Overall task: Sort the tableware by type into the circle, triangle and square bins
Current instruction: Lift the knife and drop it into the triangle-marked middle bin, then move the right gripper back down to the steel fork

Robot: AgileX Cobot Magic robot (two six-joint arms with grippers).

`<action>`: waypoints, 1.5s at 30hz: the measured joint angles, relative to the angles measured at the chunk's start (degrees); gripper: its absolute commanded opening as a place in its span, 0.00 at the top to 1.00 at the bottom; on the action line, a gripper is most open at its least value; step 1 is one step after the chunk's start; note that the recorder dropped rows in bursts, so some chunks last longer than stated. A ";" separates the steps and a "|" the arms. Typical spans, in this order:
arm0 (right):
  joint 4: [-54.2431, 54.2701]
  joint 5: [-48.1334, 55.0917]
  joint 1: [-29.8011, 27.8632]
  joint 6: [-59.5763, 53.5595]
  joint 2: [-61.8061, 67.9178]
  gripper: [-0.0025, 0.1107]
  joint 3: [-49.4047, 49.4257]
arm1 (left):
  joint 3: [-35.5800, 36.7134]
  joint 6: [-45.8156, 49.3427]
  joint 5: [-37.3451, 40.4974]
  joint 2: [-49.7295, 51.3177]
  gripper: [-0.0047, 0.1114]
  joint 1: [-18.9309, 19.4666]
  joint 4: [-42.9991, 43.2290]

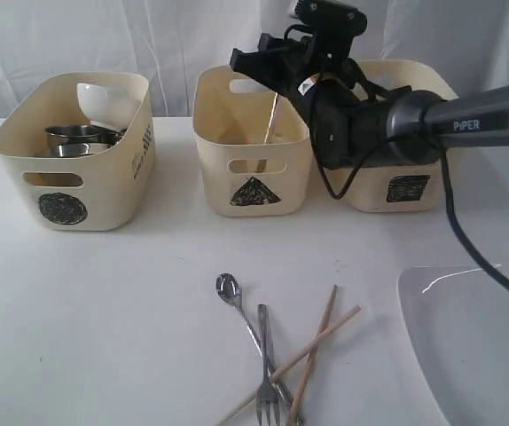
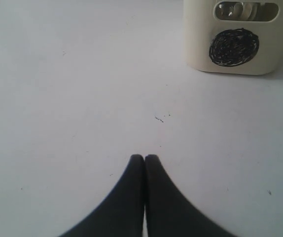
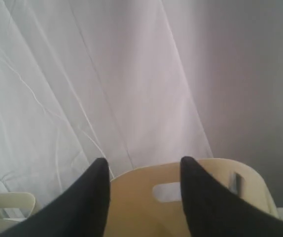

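Three cream bins stand in a row: the circle bin (image 1: 77,177) (image 2: 232,54), the triangle bin (image 1: 253,169) (image 3: 146,197) and the square bin (image 1: 405,182). My right gripper (image 1: 253,64) (image 3: 144,165) hangs open over the triangle bin with nothing between its fingers. A steel knife (image 1: 273,115) stands leaning inside that bin. Steel mugs (image 1: 77,138) and a white bowl (image 1: 104,99) sit in the circle bin. On the table near the front lie a spoon (image 1: 229,290), a fork (image 1: 266,373) and two chopsticks (image 1: 317,346). My left gripper (image 2: 144,157) is shut and empty, low over bare table.
A large white square plate (image 1: 476,346) lies at the front right corner, under the right arm's cable. A white curtain hangs behind the bins. The right arm (image 1: 414,120) crosses in front of the square bin.
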 measured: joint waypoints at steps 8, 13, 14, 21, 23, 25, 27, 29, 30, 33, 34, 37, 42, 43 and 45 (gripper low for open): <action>0.14 3.97 -0.24 -0.01 -2.50 0.58 -0.89 | 0.00 0.00 0.00 0.00 0.96 0.00 0.00; 0.35 23.17 -0.24 -0.45 -11.26 0.83 -0.89 | 0.00 0.00 0.00 0.00 0.96 0.00 0.00; 0.45 29.52 -0.24 -1.35 -13.37 0.90 -0.89 | 0.00 0.00 0.00 0.00 0.96 0.00 0.00; 0.56 73.14 1.26 -5.39 -21.12 0.98 -0.97 | 0.00 0.00 0.00 0.00 0.96 0.00 0.00; 0.80 81.77 3.07 -5.39 -21.22 0.98 -0.72 | 0.00 0.00 0.00 0.00 0.96 0.00 0.00; 0.89 87.06 5.23 -4.72 -21.22 0.98 0.45 | 0.00 0.00 0.00 0.00 0.96 0.00 0.00; 0.89 89.48 7.94 -3.33 -21.22 0.98 2.28 | 0.00 0.00 0.00 0.00 0.96 0.00 0.00; 0.89 89.40 10.51 -2.28 -21.22 0.98 4.06 | 0.00 0.00 0.00 0.00 0.96 0.00 0.00; 0.74 89.02 11.83 -2.17 -21.22 0.98 4.84 | 0.00 0.00 0.00 0.00 0.96 0.00 0.00; 0.61 86.92 14.52 -1.37 -21.22 0.98 6.99 | 0.00 0.00 0.00 0.00 0.96 0.00 0.00; 0.61 86.50 14.70 -0.89 -21.22 0.98 7.56 | 0.00 0.00 0.00 0.00 0.96 0.00 0.00; -0.47 85.87 14.98 0.90 -21.22 0.98 9.37 | 0.00 0.00 0.00 0.00 0.96 0.00 0.00; -3.19 86.95 14.98 2.44 -21.22 0.98 12.37 | 0.00 0.00 0.00 0.00 0.96 0.00 0.00; -3.31 87.10 14.98 2.76 -21.22 0.97 13.09 | 0.00 0.00 0.00 0.00 0.96 0.00 0.00; -3.35 87.43 14.98 3.19 -21.22 0.94 14.36 | 0.00 0.00 0.00 0.00 0.96 0.00 0.00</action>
